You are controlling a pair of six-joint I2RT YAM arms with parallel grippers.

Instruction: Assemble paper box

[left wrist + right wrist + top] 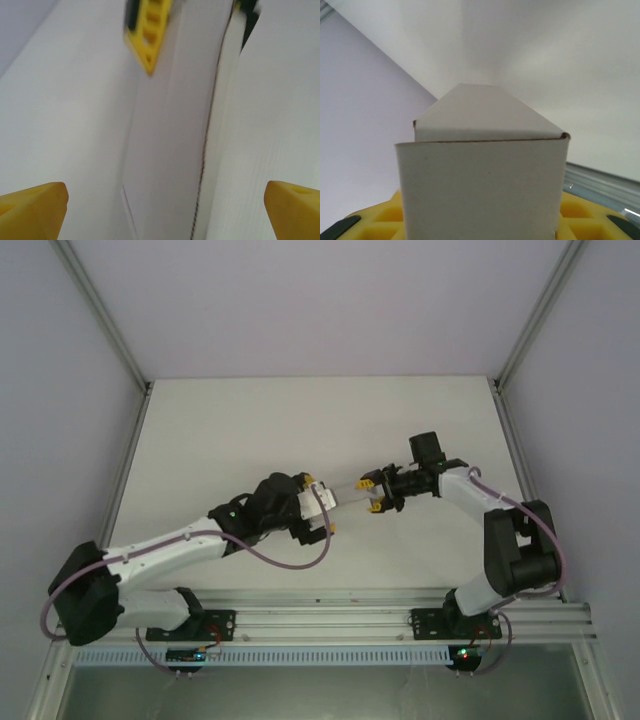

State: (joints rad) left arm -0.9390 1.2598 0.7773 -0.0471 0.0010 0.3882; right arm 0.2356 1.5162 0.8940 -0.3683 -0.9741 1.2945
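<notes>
The white paper box [345, 496] is held off the table between the two arms, mid-table. In the right wrist view the paper box [482, 185] stands folded, with a tapered flap leaning away at its top, and my right gripper [480, 222] is shut on it, yellow fingers [580, 215] against both side walls. My right gripper [371, 495] faces left. My left gripper [320, 505] is open around the box's other end. In the left wrist view its yellow fingertips [35, 202] stand wide apart, clear of the box [170, 150].
The pale table [250, 430] spreads behind and to both sides of the arms. Grey side walls and slanted frame bars [100, 315] border it. An aluminium rail [330, 615] carrying the arm bases runs along the near edge.
</notes>
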